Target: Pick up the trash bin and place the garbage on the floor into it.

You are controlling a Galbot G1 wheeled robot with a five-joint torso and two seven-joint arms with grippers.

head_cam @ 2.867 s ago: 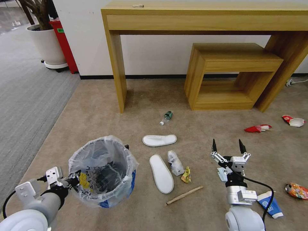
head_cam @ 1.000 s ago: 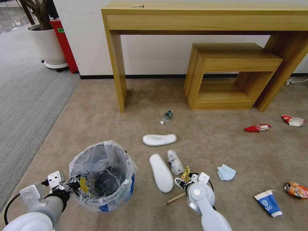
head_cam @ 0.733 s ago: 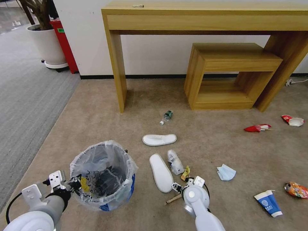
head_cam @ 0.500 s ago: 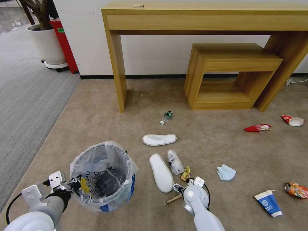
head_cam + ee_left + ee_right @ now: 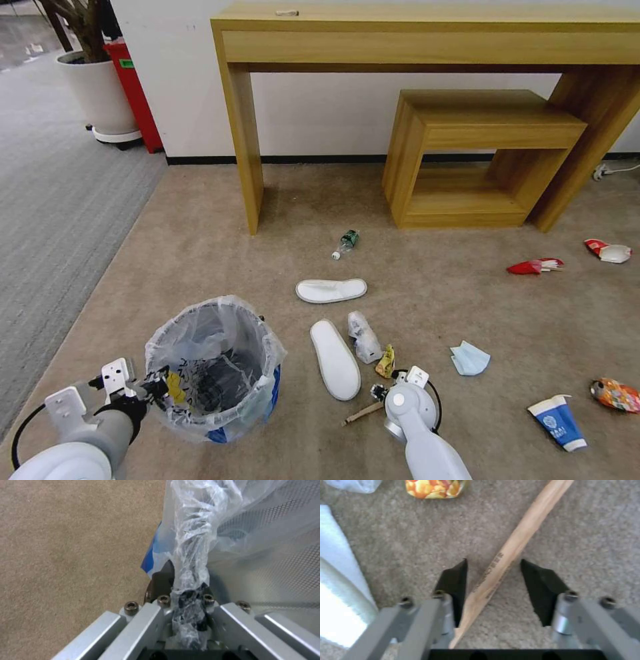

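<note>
The trash bin, lined with a crinkled clear bag, is at the lower left of the beige floor. My left gripper is shut on its near rim, and the left wrist view shows the bag pinched between the jaws. My right gripper is open and low over the carpet, its fingers on either side of the wooden stick. In the head view the right wrist covers most of that stick. Close by lie a white slipper, a yellow wrapper and a clear plastic scrap.
More litter lies around: a second slipper, a bottle, a face mask, a blue-white cup, an orange wrapper, a red wrapper and a red-white cup. A wooden desk and stool stand behind, and a plant pot at far left.
My right arm has swung left from above the face mask and dropped over the wooden stick, then shifted slightly in the last second. The bin in my left gripper has sunk a little.
</note>
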